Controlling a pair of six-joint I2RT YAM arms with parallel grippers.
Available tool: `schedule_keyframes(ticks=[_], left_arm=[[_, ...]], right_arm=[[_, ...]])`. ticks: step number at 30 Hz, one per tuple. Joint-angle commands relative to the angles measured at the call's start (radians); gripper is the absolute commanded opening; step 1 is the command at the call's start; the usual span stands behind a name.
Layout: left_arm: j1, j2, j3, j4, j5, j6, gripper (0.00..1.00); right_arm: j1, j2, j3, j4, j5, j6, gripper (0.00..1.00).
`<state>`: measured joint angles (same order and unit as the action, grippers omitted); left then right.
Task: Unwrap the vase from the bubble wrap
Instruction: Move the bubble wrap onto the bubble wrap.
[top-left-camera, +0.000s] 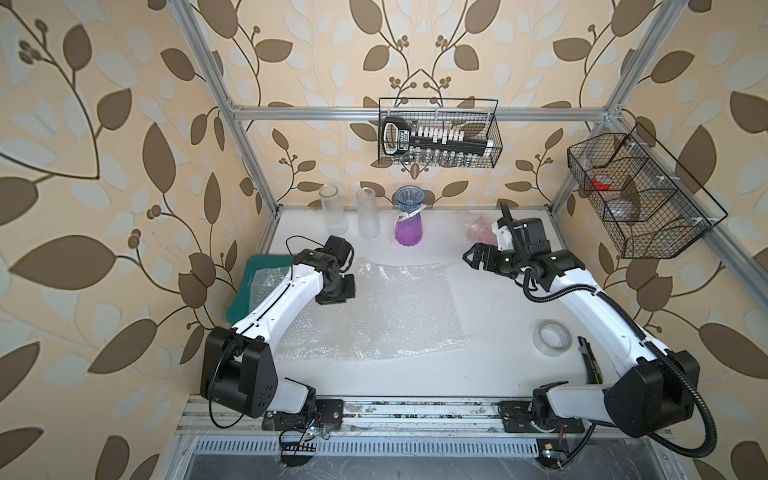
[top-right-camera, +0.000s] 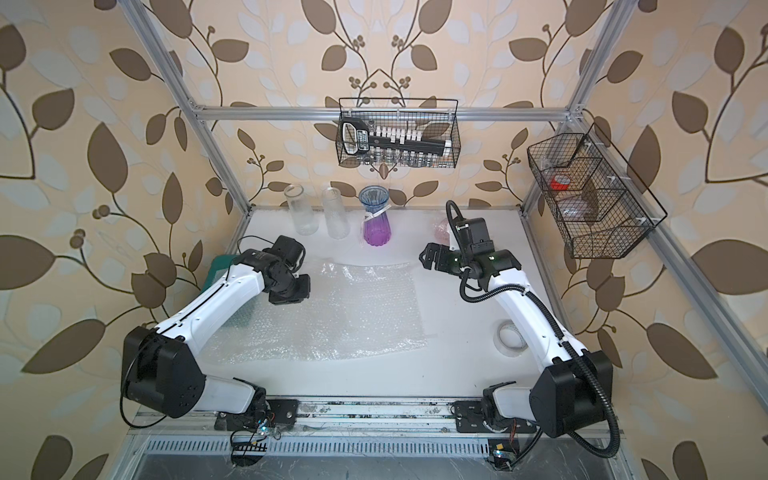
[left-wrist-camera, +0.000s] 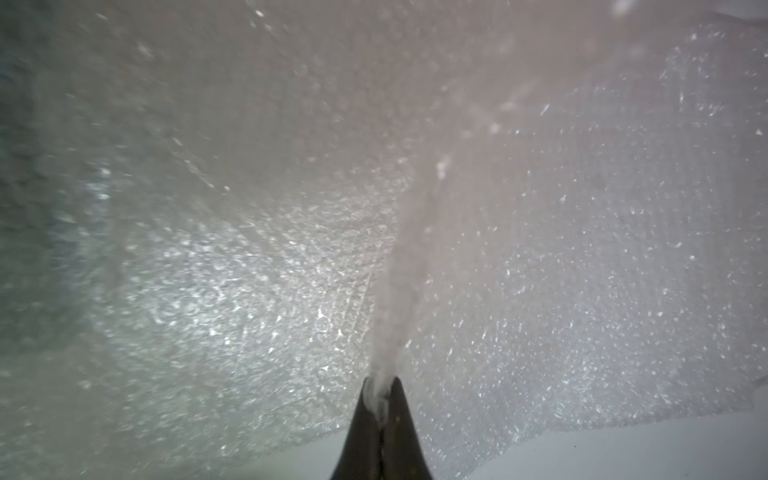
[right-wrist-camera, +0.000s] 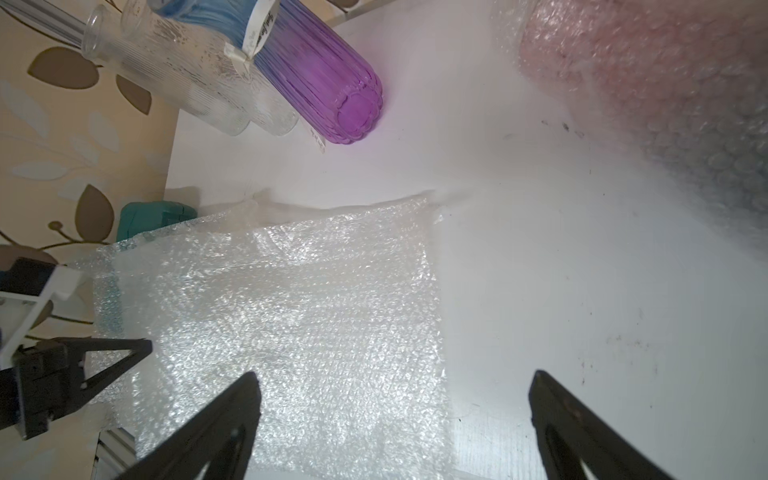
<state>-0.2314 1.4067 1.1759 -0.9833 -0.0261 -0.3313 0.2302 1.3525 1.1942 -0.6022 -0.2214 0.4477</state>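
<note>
The left fingers (left-wrist-camera: 401, 419) are pinched together on a fold of the bubble wrap (left-wrist-camera: 540, 249). In the left wrist view, a thin ridge of it rises out of their tips. In both top views that arm points down over the far left part of the sheet, and the wrist hides the fingers.

The right fingers (right-wrist-camera: 228, 411) are spread wide with nothing between them. They hang above the table (right-wrist-camera: 582, 270), just off the sheet's far right corner and pointing toward the left arm.

The bubble wrap lies mostly flat across the middle of the table. Its left edge lies over a green tray (top-left-camera: 257, 270). The pink vase (right-wrist-camera: 623, 75) is wrapped in more of the same plastic. It sits at the far right of the table, just behind the right wrist and apart from the flat sheet. Whether it stands or lies I cannot tell.

Along the back edge stand two clear vases (top-left-camera: 332, 212) and a purple vase (top-left-camera: 408, 235), all upright and bare. A tape roll (top-left-camera: 552, 336) lies near the right arm, well clear of the sheet. Two wire baskets (top-left-camera: 440, 133) hang from the frame.
</note>
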Motion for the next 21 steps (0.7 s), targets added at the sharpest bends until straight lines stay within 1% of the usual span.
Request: schedule_keyframes(ticks=[1, 3, 4, 5, 7, 10, 12, 13, 15, 17, 18, 20, 21], left_arm=[[0.113, -0.002, 0.079, -0.154, -0.147, 0.083, 0.00], [0.212, -0.005, 0.103, -0.172, -0.211, 0.129, 0.00], [0.256, -0.008, 0.114, -0.176, -0.264, 0.135, 0.00], [0.275, -0.005, 0.124, -0.177, -0.322, 0.127, 0.00], [0.304, 0.002, 0.141, -0.153, -0.379, 0.113, 0.00], [0.373, 0.006, 0.139, -0.081, -0.448, 0.124, 0.00], [0.389, 0.027, 0.138, -0.051, -0.518, 0.137, 0.00], [0.389, 0.051, 0.139, -0.041, -0.533, 0.137, 0.00], [0.389, 0.083, 0.121, -0.006, -0.529, 0.132, 0.01], [0.389, 0.104, 0.104, 0.021, -0.535, 0.127, 0.26], [0.388, 0.111, 0.102, 0.024, -0.547, 0.126, 0.42], [0.388, 0.110, 0.106, 0.028, -0.573, 0.118, 0.77], [0.387, 0.106, 0.107, 0.034, -0.583, 0.116, 0.86]], right_arm=[[-0.007, 0.023, 0.034, -0.016, -0.013, -0.031, 0.99], [-0.013, 0.023, 0.020, -0.003, -0.018, -0.016, 0.99], [-0.014, 0.022, 0.013, 0.005, -0.021, -0.010, 0.99], [-0.015, 0.023, 0.009, 0.006, -0.022, -0.004, 0.99], [-0.019, 0.030, 0.012, 0.004, -0.028, 0.001, 0.99], [-0.020, 0.047, 0.053, -0.031, -0.039, -0.011, 0.99], [-0.021, 0.059, 0.083, -0.059, -0.027, -0.030, 0.99], [-0.021, 0.062, 0.094, -0.070, -0.017, -0.035, 0.99], [-0.021, 0.072, 0.106, -0.074, -0.006, -0.034, 0.99], [-0.022, 0.079, 0.112, -0.063, -0.004, -0.018, 0.99], [-0.024, 0.084, 0.115, -0.056, -0.005, -0.008, 0.99], [-0.035, 0.099, 0.128, -0.039, -0.013, 0.017, 0.99], [-0.038, 0.107, 0.137, -0.033, -0.016, 0.032, 0.99]])
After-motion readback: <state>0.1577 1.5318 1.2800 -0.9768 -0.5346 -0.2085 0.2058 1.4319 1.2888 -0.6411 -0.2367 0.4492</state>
